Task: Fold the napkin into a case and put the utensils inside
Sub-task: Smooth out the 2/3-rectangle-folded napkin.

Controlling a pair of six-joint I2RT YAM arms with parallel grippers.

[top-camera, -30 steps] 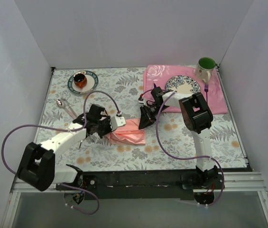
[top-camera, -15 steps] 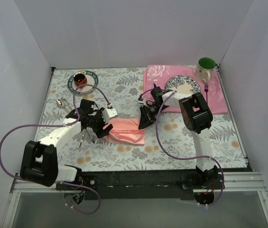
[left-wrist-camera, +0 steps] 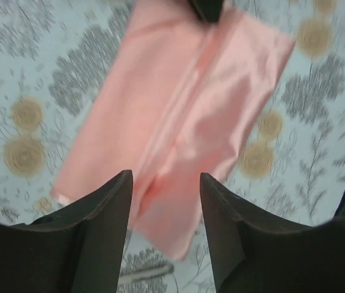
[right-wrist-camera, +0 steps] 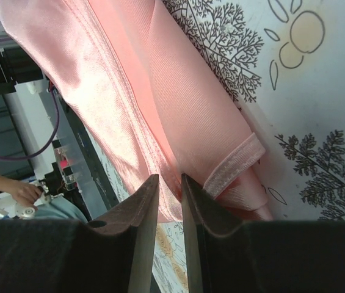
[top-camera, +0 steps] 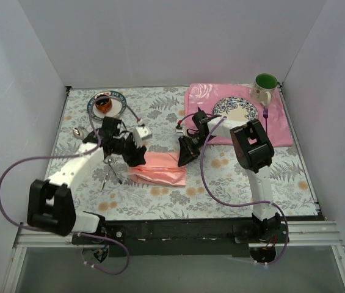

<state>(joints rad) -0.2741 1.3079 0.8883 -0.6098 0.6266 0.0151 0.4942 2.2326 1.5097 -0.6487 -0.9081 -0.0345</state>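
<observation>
The left gripper point(left-wrist-camera: 165, 180) had released the folded napkin point(top-camera: 159, 173) and hovered jaws apart over its left end, the right gripper point(right-wrist-camera: 167, 180) pinching the other end on the table point(top-camera: 221, 183), likely readying it for utensils point(top-camera: 108, 174).

I note the napkin point(left-wrist-camera: 178, 122) is soft cloth, satin sheen, finely ribbed; left of it, the spoon point(top-camera: 77, 130) is shiny metal.
</observation>
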